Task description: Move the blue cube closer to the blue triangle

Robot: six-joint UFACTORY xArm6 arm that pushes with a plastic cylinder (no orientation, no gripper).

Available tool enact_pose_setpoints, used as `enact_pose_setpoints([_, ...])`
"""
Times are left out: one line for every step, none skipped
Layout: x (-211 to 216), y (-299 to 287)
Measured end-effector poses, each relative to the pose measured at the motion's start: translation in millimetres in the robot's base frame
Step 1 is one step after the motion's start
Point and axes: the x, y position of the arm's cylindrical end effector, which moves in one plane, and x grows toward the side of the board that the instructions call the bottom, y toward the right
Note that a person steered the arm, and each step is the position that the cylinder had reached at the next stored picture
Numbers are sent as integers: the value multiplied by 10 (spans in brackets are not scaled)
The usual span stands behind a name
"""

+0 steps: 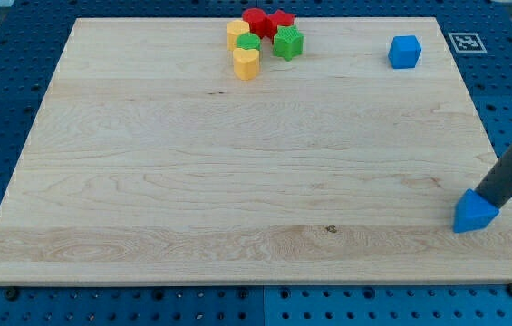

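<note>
Nearest, by the tabletop's (192, 181) bottom-right corner, sits the blue triangle (474, 214), and my tip (487, 199) rests right at its upper right side, seemingly touching it, though the very end is partly hidden behind the block. I carry no gripper, only this rod, so there is nothing to clench or release. Well apart, near the top-right corner, stands the blue cube (404, 52), the thing I must shift; nothing lies between it and the triangle along the right edge. Farthest, at the middle of the top edge, is a tight cluster: a yellow heart-like block (246, 63), a second yellow block (237, 34), a green star-shaped block (287, 43), a smaller green block (248, 43), and two red blocks (267, 21). I judge the approach step is in hand, not yet the push. Next I should leave the triangle undisturbed, travel round the cube to its far side by the top edge, and push it down toward the bottom-right corner.
</note>
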Motion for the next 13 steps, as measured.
enact_pose_setpoints([26, -85])
enact_pose_setpoints([-192, -84])
enact_pose_setpoints([-927, -84])
enact_pose_setpoints([-1608, -84])
enact_pose_setpoints([-2119, -57])
enact_pose_setpoints([-2093, 29])
enact_pose_setpoints([-2544, 109])
enact_pose_setpoints([-3164, 47])
enact_pose_setpoints([-3499, -133])
enact_pose_setpoints([-3313, -212])
enact_pose_setpoints([-2996, -212])
enact_pose_setpoints([-2717, -212])
enact_pose_setpoints([-2465, -212])
